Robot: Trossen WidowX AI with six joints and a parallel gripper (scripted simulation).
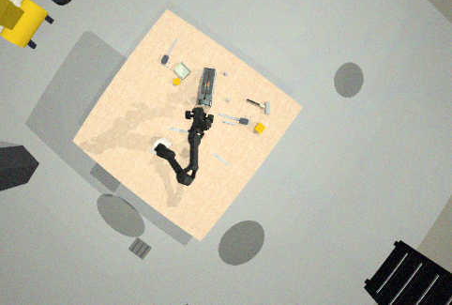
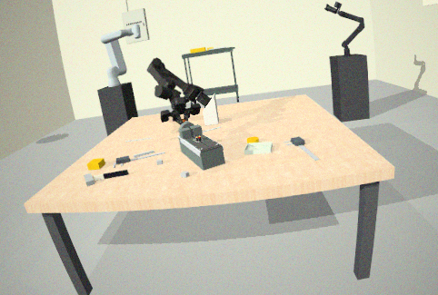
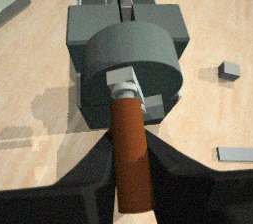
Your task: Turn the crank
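The machine, a long grey-green box [image 1: 203, 95] [image 2: 210, 157] [image 3: 88, 22], stands on the table with a round drum [image 3: 132, 47] at its end near the arm. A light crank arm [image 3: 121, 76] on the drum's face carries the brown handle [image 3: 131, 165], which points toward the wrist camera. My gripper [image 3: 125, 133] is shut on the handle, one black finger on each side. A small red spot on the slide [image 1: 206, 83] [image 2: 198, 139] shows on top of the box. It is too small to tell how the pointer stands against the brass marks, and the wrist view does not show it.
Right of the machine in the overhead view lie a hammer [image 1: 266, 107], a caliper-like tool [image 1: 244, 121] and a yellow block [image 1: 260, 128]. Left of it are a pale green tray [image 1: 182, 70], a yellow piece [image 1: 176, 82] and another tool [image 1: 165, 59]. A small grey cube [image 3: 229, 71] lies near the drum.
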